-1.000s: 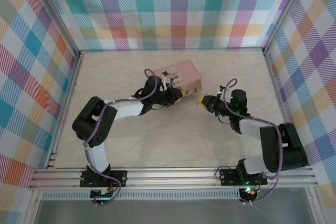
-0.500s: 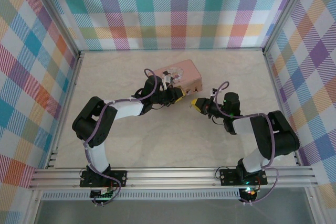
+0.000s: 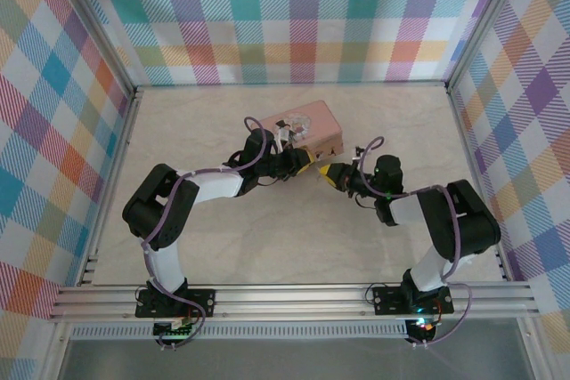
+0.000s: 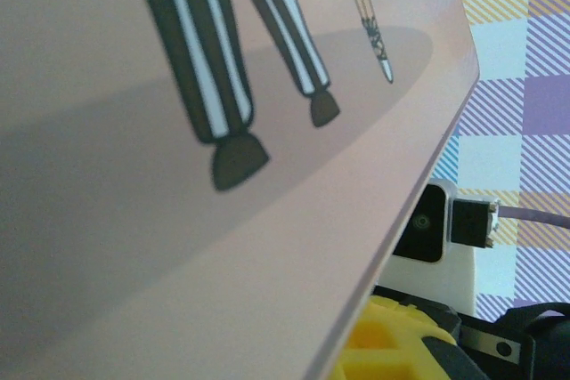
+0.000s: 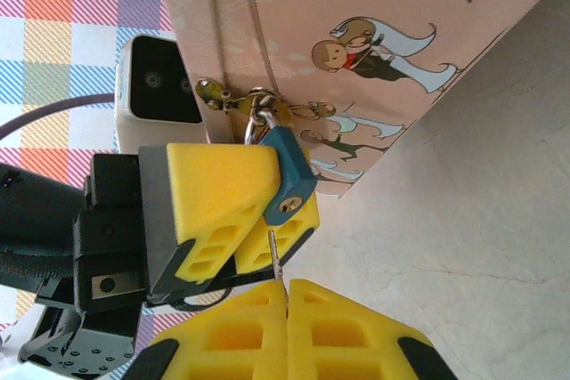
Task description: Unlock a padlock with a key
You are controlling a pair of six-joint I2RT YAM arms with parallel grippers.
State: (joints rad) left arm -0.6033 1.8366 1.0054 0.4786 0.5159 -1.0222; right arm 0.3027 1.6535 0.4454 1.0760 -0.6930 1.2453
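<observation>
1. The small blue padlock (image 5: 290, 175) with a silver shackle hangs on the hasp of the smooth pink tin (image 5: 383, 6), clamped by the yellow left pincer (image 5: 289, 195).
2. The right pincer (image 5: 287, 289) pinches a thin metal key (image 5: 278, 260), with its tip just below the keyhole.

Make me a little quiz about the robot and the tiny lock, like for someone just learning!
1. True or false: the padlock hangs from the clasp of the pink tin.
2. What does the right gripper pinch? A) a spoon B) the key C) a coin
3. Fill in: the left gripper clamps the padlock with ____ fingers.
Key: 1 true; 2 B; 3 yellow.
</observation>
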